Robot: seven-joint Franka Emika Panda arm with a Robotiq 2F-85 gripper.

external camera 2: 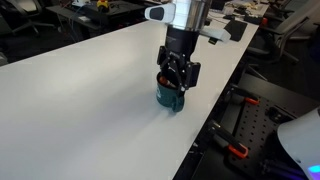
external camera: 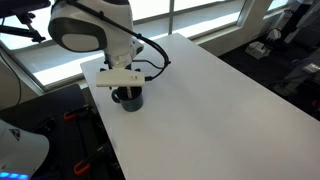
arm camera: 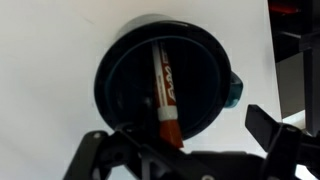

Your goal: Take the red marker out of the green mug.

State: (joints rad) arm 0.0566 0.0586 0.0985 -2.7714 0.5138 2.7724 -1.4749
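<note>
The green mug (arm camera: 125,75) is seen from above in the wrist view, a dark teal round mug with its handle (arm camera: 234,88) on the right. The red marker (arm camera: 165,90) leans inside it, with a white band and its red end at the near rim. My gripper (arm camera: 175,140) is open just above the mug, one finger on each side of the marker's end, not touching it. In both exterior views the gripper (external camera 2: 172,78) hangs right over the mug (external camera 2: 170,98), which stands near the table's edge (external camera: 128,99).
The mug stands on a white table (external camera: 210,110), close to one long edge (external camera 2: 215,110). Beyond that edge are dark equipment and red clamps (external camera 2: 235,150). Windows and clutter lie past the far side.
</note>
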